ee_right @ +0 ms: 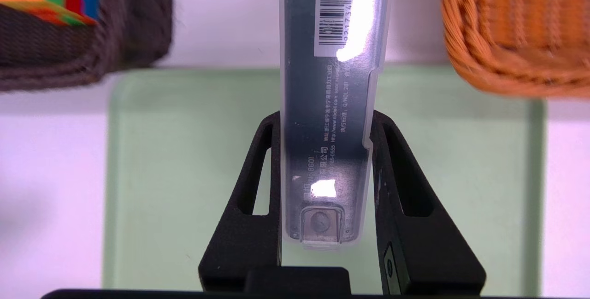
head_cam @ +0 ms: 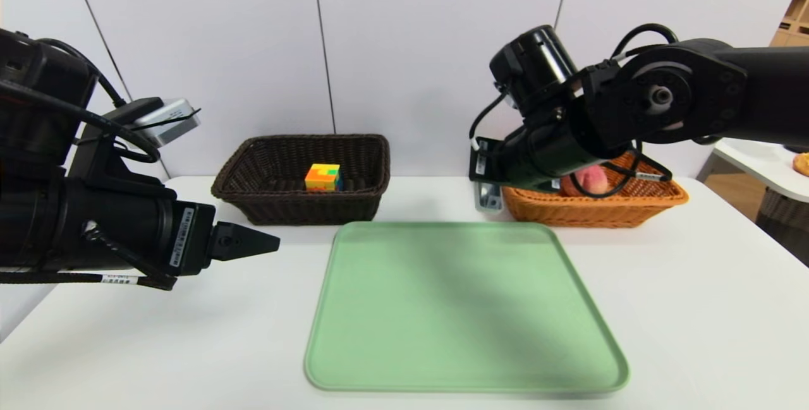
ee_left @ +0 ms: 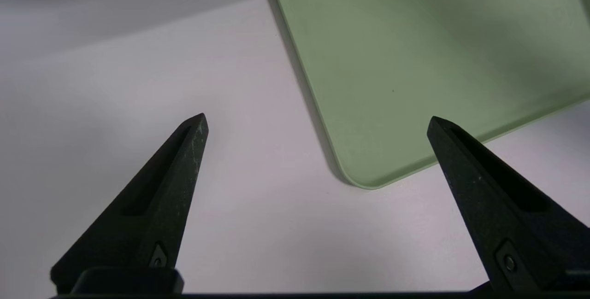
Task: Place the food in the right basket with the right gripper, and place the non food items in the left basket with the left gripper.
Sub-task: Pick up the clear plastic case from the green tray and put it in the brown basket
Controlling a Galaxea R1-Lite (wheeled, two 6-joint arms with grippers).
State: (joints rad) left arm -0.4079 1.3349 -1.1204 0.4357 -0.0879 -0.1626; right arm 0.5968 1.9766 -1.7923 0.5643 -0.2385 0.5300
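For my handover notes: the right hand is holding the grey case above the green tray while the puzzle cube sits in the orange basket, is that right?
Not quite: the puzzle cube sits in the dark brown basket, as the head view shows. The right hand does hold the grey case above the green tray.

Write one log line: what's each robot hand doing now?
right gripper: shut on case above tray | left gripper: open, idle | cube: dark basket

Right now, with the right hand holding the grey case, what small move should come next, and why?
Probably carry the grey case, clamped in the right hand, toward the dark basket: it is non-food, the cube already lies there.
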